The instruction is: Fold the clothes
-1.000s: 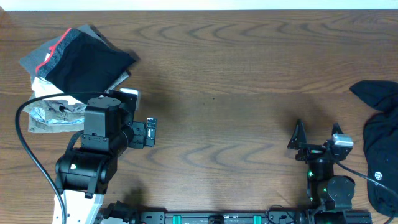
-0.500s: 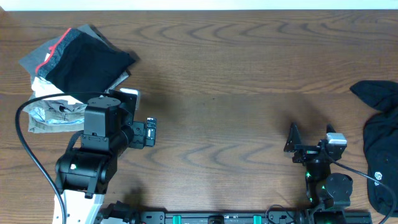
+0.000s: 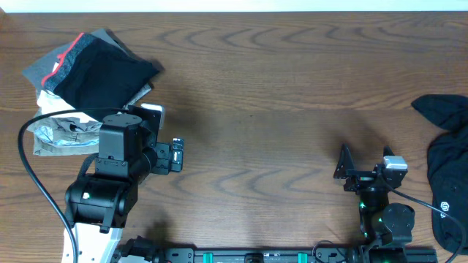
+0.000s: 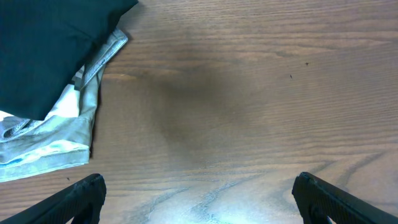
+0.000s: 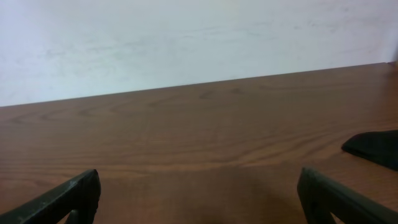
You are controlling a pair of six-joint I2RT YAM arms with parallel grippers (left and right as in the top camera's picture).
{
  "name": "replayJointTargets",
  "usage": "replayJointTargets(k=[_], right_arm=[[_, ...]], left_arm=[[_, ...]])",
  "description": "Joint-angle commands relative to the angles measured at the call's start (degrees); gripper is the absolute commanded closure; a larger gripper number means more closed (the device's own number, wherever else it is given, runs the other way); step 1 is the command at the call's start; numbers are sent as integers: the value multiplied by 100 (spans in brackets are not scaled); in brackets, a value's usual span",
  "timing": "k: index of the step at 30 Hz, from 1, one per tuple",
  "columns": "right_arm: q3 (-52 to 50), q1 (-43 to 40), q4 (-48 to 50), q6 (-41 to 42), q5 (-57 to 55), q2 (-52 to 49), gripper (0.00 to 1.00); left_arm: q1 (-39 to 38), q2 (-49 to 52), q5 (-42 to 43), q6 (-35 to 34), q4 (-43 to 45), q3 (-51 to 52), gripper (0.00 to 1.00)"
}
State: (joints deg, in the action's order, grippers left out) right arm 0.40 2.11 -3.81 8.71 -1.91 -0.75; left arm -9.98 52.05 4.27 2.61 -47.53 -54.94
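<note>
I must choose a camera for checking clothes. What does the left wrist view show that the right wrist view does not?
Only left wrist: a dark garment lying on a pale cloth, upper left. Only right wrist: a white wall and the tip of a black garment at the right edge. Both: the wooden table, and a gripper open and empty: left gripper, right gripper.

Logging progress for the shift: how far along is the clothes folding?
Done: a stack of folded clothes sits at the far left of the table. In hand: nothing; the left gripper and right gripper are both open and empty. Left: the crumpled black garment at the right edge, not yet folded.
</note>
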Motion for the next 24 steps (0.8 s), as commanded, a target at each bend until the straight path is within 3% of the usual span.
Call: replayJointTargets(k=[1,12,24], right_arm=[[-9,-33,-28,-61,44,-2,1],[-9,-33,-20,-1725,-125,-4,1],[-9,-33,-22,-1716,-105,-4,1]], left_arm=[[-9,4,-46,-9,0,-9,2],[-9,4,-46,-9,-2,-9,2],[-9,-122,-46,-7,-2,-9,2]])
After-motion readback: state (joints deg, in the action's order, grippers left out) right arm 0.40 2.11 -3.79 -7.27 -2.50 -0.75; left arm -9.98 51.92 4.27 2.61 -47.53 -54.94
